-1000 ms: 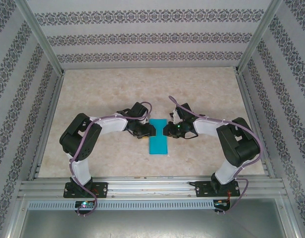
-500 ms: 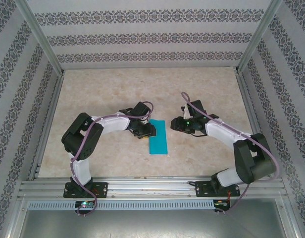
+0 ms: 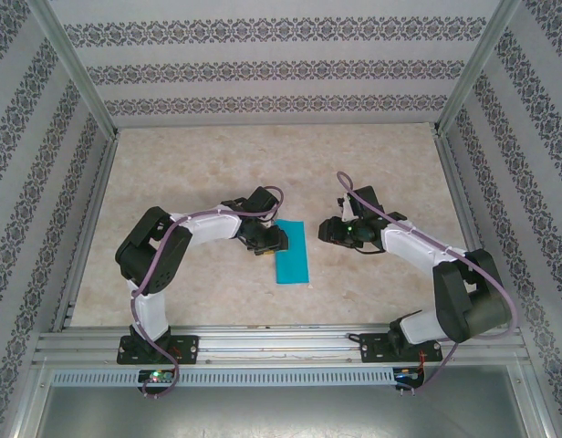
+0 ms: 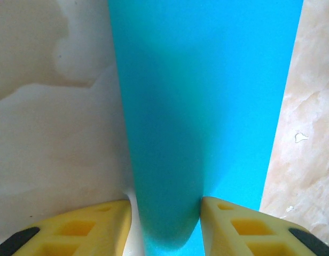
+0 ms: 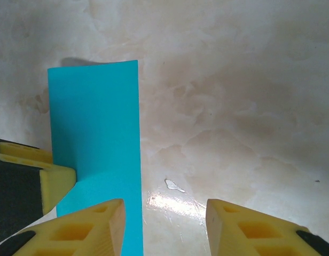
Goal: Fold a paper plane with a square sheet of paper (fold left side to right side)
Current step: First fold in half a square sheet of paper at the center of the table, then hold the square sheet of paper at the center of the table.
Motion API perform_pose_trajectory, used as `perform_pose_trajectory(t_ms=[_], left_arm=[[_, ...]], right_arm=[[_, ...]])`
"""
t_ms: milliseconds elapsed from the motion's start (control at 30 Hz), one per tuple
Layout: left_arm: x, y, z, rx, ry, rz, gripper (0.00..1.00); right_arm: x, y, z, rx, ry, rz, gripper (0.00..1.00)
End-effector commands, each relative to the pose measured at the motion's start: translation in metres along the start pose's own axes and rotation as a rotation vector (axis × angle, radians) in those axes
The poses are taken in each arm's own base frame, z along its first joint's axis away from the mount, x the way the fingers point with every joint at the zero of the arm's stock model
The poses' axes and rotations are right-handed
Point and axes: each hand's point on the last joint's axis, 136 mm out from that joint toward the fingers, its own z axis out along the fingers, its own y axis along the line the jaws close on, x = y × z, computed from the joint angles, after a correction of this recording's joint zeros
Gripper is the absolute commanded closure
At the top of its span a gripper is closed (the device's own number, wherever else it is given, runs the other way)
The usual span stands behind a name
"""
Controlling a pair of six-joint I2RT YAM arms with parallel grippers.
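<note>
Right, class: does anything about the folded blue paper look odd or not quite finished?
Yes: the square sheet of paper is doubled over, but its folded edge, between the fingers of the left gripper, looks rounded and puffed, not pressed flat.

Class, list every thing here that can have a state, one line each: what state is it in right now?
paper: folded into a narrow rectangle, lying on the table.
left end effector: jaws partly apart, astride the paper at its edge; whether it grips is unclear.
right end effector: open, holding nothing, over the table beside the paper.
</note>
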Motion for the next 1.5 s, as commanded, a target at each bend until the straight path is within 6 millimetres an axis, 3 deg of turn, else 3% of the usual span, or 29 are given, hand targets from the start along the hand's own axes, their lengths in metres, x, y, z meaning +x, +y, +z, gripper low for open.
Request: perform_pose_trajectory(t_ms=[0, 667, 1000, 1167, 1467], left_arm=[[0.029, 0.034, 0.039, -0.124, 0.088, -0.030, 0.58], [0.032, 0.036, 0.038, -0.138, 0.109, -0.001, 0.58], [0.033, 0.038, 0.040, -0.144, 0.119, -0.001, 0.58], [0.033, 0.039, 0.040, -0.150, 0.119, 0.000, 0.58], [0.034, 0.040, 0.040, -0.153, 0.121, 0.002, 0.58]], right_arm=[[0.008, -0.003, 0.001, -0.009, 0.032, -0.003, 0.56], [0.024, 0.032, 0.024, -0.146, 0.147, -0.016, 0.64], [0.032, 0.059, 0.045, -0.214, 0.212, -0.028, 0.86], [0.037, 0.060, 0.058, -0.197, 0.248, -0.024, 0.91], [0.053, 0.039, 0.072, -0.116, 0.308, 0.017, 0.94]])
